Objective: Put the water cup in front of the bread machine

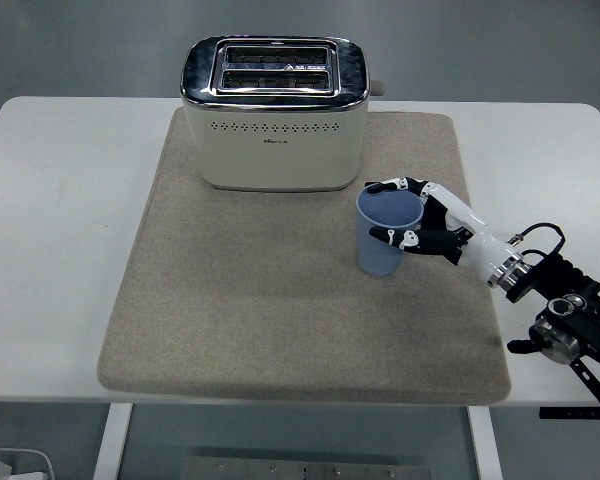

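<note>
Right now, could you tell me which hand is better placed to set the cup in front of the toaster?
The right hand: its fingers already wrap the blue cup on the mat, just right of the toaster. No left arm is visible.

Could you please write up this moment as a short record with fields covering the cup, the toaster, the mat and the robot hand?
cup: blue water cup, upright on the mat, right of the toaster's front right corner
toaster: cream bread machine, at the mat's far edge, slots empty
mat: beige mat on the white table
right robot hand: right robot hand, fingers wrapped round the cup from the right
left robot hand: not in view
task state: cup not yet centred in front of the toaster
</note>
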`<state>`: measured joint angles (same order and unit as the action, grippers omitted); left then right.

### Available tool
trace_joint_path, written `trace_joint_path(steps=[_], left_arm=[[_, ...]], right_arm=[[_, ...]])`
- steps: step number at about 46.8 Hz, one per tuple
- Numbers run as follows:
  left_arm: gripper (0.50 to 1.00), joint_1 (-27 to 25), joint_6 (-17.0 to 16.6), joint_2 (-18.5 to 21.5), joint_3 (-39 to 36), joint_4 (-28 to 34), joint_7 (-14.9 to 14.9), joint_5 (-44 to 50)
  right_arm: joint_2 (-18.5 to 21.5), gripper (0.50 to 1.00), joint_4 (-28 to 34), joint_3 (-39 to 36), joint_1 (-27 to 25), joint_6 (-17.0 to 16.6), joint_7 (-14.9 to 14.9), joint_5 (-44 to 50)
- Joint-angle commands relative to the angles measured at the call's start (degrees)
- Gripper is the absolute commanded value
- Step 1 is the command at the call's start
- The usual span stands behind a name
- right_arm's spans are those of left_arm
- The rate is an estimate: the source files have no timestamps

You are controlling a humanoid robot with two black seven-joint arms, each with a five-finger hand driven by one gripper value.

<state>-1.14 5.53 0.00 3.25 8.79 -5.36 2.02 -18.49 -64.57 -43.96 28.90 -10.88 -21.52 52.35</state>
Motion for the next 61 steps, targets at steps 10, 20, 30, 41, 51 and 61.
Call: trace_joint_path(steps=[10, 20, 30, 41, 51, 61], left_arm=[[1.0, 0.0, 0.0, 0.0, 0.0, 0.0, 0.0, 0.0], [1.0, 0.0, 0.0, 0.0, 0.0, 0.0, 0.0, 0.0], [1.0, 0.0, 0.0, 0.0, 0.0, 0.0, 0.0, 0.0], [1.0, 0.0, 0.0, 0.0, 0.0, 0.0, 0.0, 0.0], [1.0, 0.0, 0.0, 0.0, 0.0, 0.0, 0.0, 0.0], [1.0, 0.0, 0.0, 0.0, 0.0, 0.0, 0.0, 0.0]], right_arm=[[-0.4, 0.552, -2.7, -0.2, 1.3, 0.5, 1.1, -0.1], [1.0, 0.552, -3.3, 0.1, 3.5, 0.8, 1.4, -0.1], [4.0, 0.556, -3.2, 0.7, 6.4, 0.9, 2.6, 0.0], [7.1, 0.564, -2.3, 4.1, 8.9, 2.8, 2.7, 0.2], [10.6, 0.566, -1.4, 5.3, 9.5, 4.4, 2.6, 0.5], [14.2, 0.57, 0.8, 7.2, 10.8, 6.0, 2.6, 0.7]])
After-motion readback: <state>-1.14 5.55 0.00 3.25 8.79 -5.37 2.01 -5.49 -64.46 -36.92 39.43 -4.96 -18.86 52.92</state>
